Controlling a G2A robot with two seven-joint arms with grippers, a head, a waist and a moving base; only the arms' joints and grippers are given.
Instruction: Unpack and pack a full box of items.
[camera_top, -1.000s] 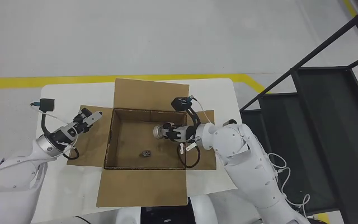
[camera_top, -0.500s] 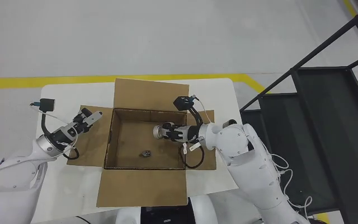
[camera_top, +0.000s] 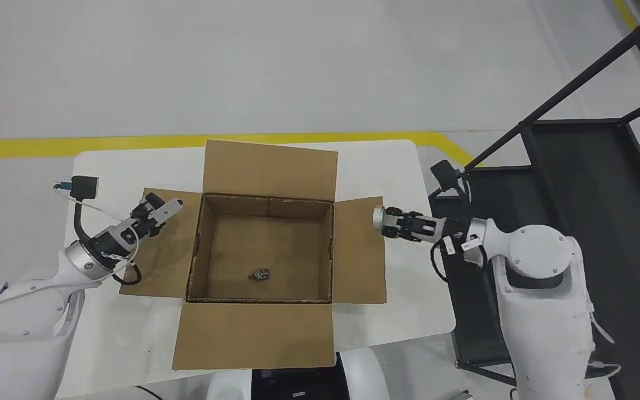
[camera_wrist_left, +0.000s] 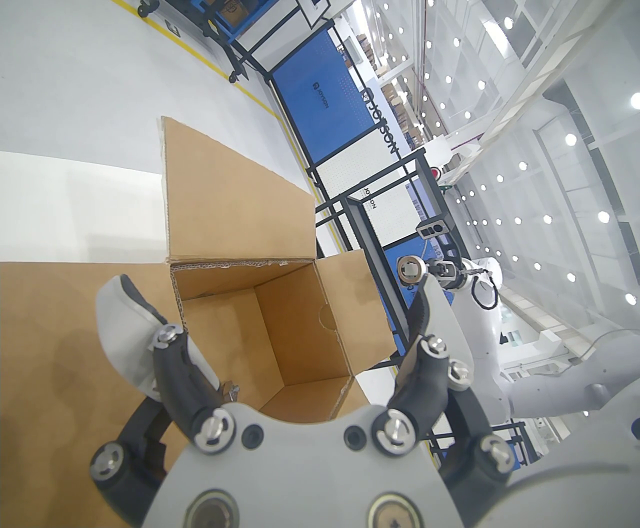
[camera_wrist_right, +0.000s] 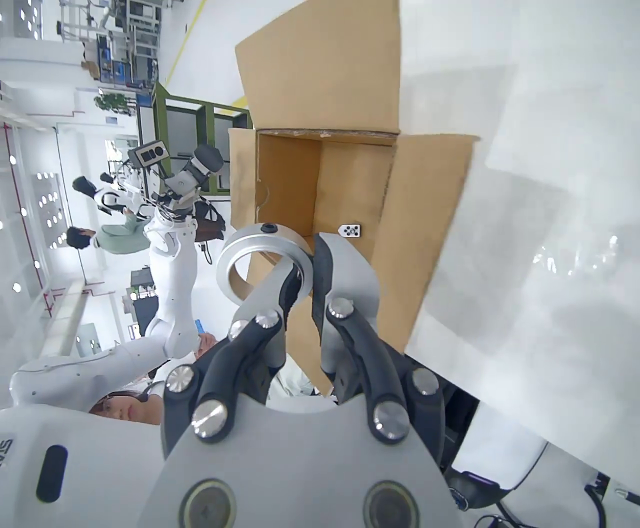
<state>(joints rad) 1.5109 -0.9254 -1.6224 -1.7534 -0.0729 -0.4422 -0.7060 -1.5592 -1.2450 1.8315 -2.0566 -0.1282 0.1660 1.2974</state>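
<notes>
right jaws have pulled out of the open brown cardboard box, clamped on the silver metal ring, now over its right flap's outer edge. left jaws stay wide over the left flap. one small dark item is left inside, so unpacking looks nearly done.

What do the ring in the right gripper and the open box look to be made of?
The ring looks like metal, possibly aluminium, with a satin silver finish: it has a soft, even sheen and crisp, machined-looking edges. The box looks like plain brown corrugated cardboard, matte and uncoated: the fold lines of its flaps show ragged paper edges.
</notes>
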